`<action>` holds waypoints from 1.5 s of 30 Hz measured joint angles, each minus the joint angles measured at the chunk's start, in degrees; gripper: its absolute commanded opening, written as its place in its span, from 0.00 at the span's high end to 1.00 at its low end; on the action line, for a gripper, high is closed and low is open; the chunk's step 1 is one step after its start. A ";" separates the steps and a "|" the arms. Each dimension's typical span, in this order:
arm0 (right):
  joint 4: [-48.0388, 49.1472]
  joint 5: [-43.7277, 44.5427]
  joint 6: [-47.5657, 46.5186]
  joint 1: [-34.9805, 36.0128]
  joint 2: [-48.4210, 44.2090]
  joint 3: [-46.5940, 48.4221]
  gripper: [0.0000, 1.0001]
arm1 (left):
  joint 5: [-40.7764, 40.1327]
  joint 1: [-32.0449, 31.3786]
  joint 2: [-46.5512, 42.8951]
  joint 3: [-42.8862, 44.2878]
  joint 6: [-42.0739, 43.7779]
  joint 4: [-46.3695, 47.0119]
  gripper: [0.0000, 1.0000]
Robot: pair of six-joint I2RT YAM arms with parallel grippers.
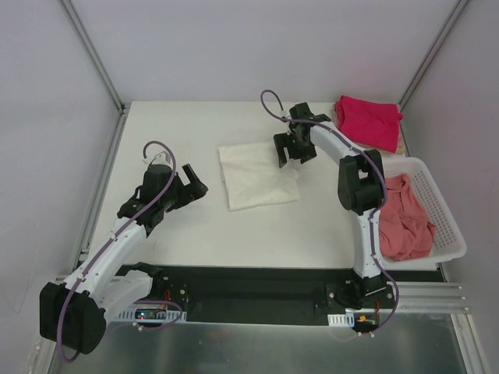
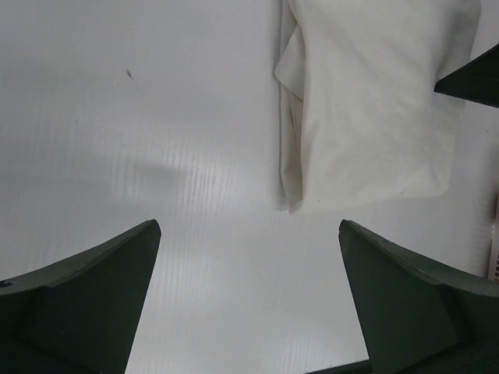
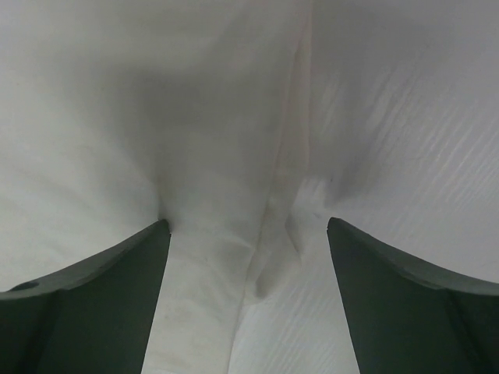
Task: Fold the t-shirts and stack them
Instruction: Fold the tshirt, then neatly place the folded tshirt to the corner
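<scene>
A folded cream t-shirt point(image 1: 257, 178) lies flat in the middle of the table. My right gripper point(image 1: 292, 148) is low over its far right corner and stands open. In the right wrist view the shirt's edge point(image 3: 265, 234) runs between the two fingers of my right gripper point(image 3: 248, 226), and the left fingertip point(image 3: 148, 249) presses on the cloth. My left gripper point(image 1: 195, 189) hovers open over bare table, left of the shirt, with the shirt's point(image 2: 374, 101) near corner ahead of my left gripper point(image 2: 249, 234). A magenta-red t-shirt point(image 1: 368, 118) sits folded at the back right. A salmon-pink one point(image 1: 401, 216) lies crumpled in the basket.
The white slotted basket point(image 1: 451, 227) stands at the table's right edge, beside the right arm. Walls with metal rails close in the table at the left, back and right. A sliver of tan cloth point(image 1: 401, 142) shows under the magenta-red t-shirt.
</scene>
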 measured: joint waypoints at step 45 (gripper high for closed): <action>24.65 53.42 -38.07 3.61 2.01 11.65 0.99 | -18.16 0.00 -13.14 -3.98 -3.87 -9.33 0.01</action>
